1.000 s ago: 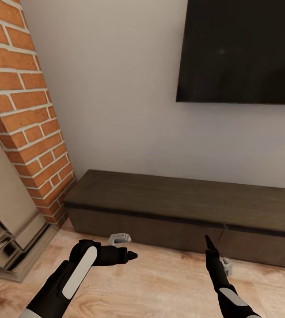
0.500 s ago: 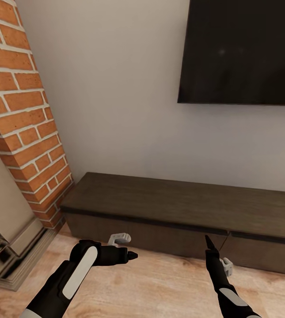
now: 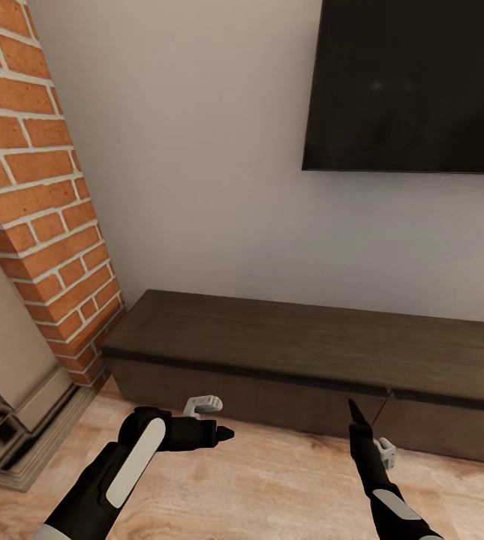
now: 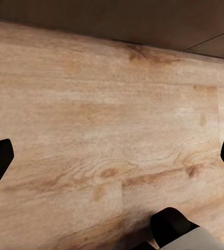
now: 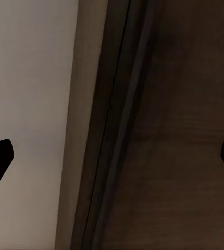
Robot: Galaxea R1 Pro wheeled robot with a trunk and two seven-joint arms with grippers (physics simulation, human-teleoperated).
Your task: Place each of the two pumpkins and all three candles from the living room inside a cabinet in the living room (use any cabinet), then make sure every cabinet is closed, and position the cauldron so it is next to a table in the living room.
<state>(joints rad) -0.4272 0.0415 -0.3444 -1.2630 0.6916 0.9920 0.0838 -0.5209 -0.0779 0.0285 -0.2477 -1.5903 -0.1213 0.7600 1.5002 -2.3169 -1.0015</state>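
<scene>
The long, low, dark brown cabinet stands against the pale wall under the TV, its drawer fronts flush and shut. My left gripper hovers over the plank floor a little in front of the cabinet's left end, pointing right. In the left wrist view it is open, with only floor between the fingers. My right gripper points up at the cabinet front near the seam between two drawers. It is open and empty, facing the cabinet. The pumpkins, candles, cauldron and table are out of view.
A red brick chimney breast and a stone fireplace base stand close on the left. A black TV hangs on the wall above the cabinet. Light wood floor runs between me and the cabinet.
The picture has shifted slightly, so the camera has moved. Both arms keep the same pose and both grippers stay open.
</scene>
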